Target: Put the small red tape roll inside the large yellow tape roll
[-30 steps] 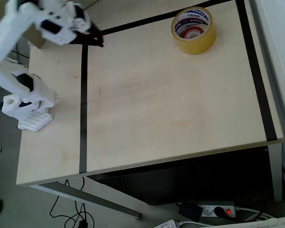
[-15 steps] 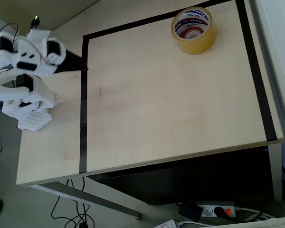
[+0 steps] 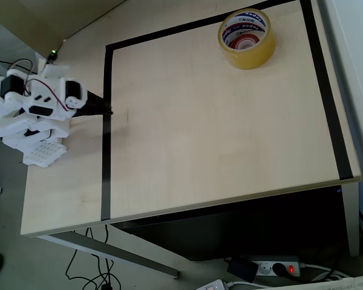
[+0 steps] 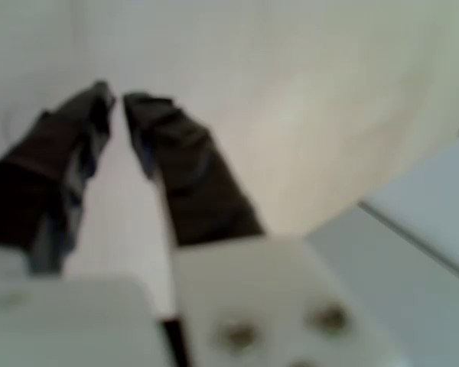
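The large yellow tape roll lies flat at the far right corner of the table in the overhead view. A small red tape roll shows as a reddish ring down inside its white printed core. My gripper is far off at the table's left side, over the black tape line, its black fingers drawn into one narrow point. In the blurred wrist view the fingertips stand almost together above pale tabletop, and my gripper holds nothing.
Black tape lines frame the light wooden table. The arm's white base sits at the left edge. Below the front edge a power strip and cables lie on the floor.
The arm has folded back and down along the table's left side. The gripper moved from the far left corner toward the base. Both rolls stayed put.
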Robot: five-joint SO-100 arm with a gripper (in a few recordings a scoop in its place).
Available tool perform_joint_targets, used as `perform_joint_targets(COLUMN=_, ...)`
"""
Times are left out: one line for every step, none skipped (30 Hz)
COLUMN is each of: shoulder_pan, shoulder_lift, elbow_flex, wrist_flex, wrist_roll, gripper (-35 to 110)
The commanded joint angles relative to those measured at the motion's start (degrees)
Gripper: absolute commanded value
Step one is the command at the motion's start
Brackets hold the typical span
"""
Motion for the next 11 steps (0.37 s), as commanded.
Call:
perform_joint_targets(shoulder_pan=2.1, shoulder_lift=1.1, elbow_flex=3.8, wrist_flex=2.3, wrist_roll=2.4, gripper=0)
perform_joint_targets(shoulder_pan=2.5, shoulder_lift=1.1, elbow_flex=4.7, wrist_flex=3.1, wrist_roll=2.4, gripper=0)
perform_joint_targets(shoulder_pan=2.5, shoulder_lift=1.1, elbow_flex=5.6, wrist_flex=3.3, wrist_roll=2.4, gripper=0)
perform_joint_targets(shoulder_pan=3.1, shoulder_lift=1.1, elbow_flex=5.6, wrist_flex=3.3, wrist_roll=2.9, gripper=0)
perform_joint_targets(shoulder_pan=4.1, shoulder_lift=1.1, elbow_flex=5.6, wrist_flex=3.3, wrist_roll=3.3, gripper=0)
perform_joint_targets(shoulder_pan=5.1, shoulder_lift=1.1, elbow_flex=5.6, wrist_flex=3.3, wrist_roll=3.3, gripper=0)
perform_joint_targets(shoulder_pan=5.8, shoulder_lift=1.1, elbow_flex=5.6, wrist_flex=3.3, wrist_roll=3.3, gripper=0)
perform_joint_targets(shoulder_pan=6.2, shoulder_lift=1.1, elbow_flex=5.7, wrist_flex=3.3, wrist_roll=3.3, gripper=0)
perform_joint_targets(shoulder_pan=6.9, shoulder_lift=1.1, elbow_flex=5.7, wrist_flex=3.3, wrist_roll=3.3, gripper=0)
perform_joint_targets(shoulder_pan=7.2, shoulder_lift=1.1, elbow_flex=5.7, wrist_flex=3.3, wrist_roll=3.3, gripper=0)
perform_joint_targets(shoulder_pan=7.2, shoulder_lift=1.1, elbow_flex=5.7, wrist_flex=3.3, wrist_roll=3.3, gripper=0)
